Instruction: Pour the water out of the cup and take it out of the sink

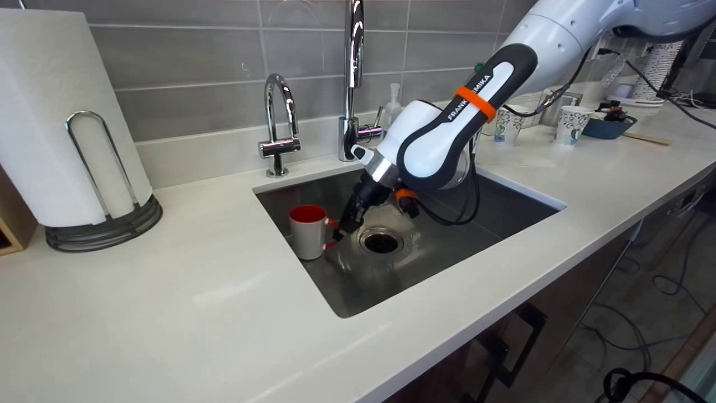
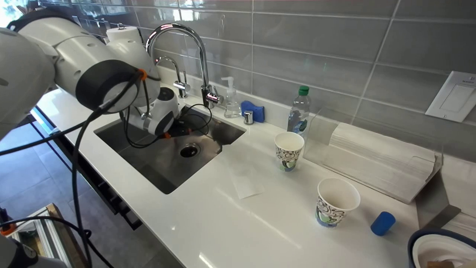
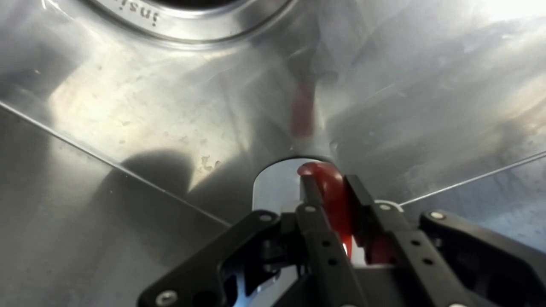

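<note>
The counter [image 1: 196, 313] spans the scene, & the arm [image 1: 492, 95] reaches down over it into the sink [image 1: 358, 285]. Next in size, the gripper [image 3: 332, 187] looks clamped on the cup [image 1: 306, 238], 2 fingers [image 3: 313, 226] pinching it; the cup is in the sink, at the end opposite the arm's side, upright or nearly so. Whether its base touches the sink floor can't be told, & no water can be made out inside. Judging by this, the grasp step is in hand & prob. done, w/ the pour not yet begun. The drain [image 1: 381, 240] is near, so the next move prob. calls for a small lift, a tip toward it, then righting the cup & raising it over the edge onto the counter. Smallest, the red handle [image 3: 337, 200] sits b/w the fingers. As the only hold, it may let the cup swivel or slip, so a firm grip & slow turn seem wise.
</note>
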Controlling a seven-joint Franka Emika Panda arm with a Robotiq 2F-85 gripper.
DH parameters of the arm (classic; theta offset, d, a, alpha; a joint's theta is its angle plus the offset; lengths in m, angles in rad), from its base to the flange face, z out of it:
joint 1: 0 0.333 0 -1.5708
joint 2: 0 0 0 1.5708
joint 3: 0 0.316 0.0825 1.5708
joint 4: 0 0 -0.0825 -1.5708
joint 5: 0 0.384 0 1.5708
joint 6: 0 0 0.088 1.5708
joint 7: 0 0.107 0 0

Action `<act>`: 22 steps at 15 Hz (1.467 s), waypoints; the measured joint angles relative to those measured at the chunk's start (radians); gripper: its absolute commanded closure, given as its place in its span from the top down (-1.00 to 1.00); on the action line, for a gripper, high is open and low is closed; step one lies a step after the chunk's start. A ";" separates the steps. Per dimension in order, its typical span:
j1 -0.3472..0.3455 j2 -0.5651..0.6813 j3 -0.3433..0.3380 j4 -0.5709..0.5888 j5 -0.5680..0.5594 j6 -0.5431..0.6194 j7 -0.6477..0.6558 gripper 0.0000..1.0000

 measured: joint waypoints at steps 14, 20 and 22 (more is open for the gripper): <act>-0.003 -0.211 -0.129 -0.356 -0.028 0.320 0.176 -0.90; 0.000 -0.286 -0.168 -0.423 -0.063 0.350 0.258 -0.90; 0.000 -0.286 -0.173 -0.424 -0.075 0.350 0.277 -0.90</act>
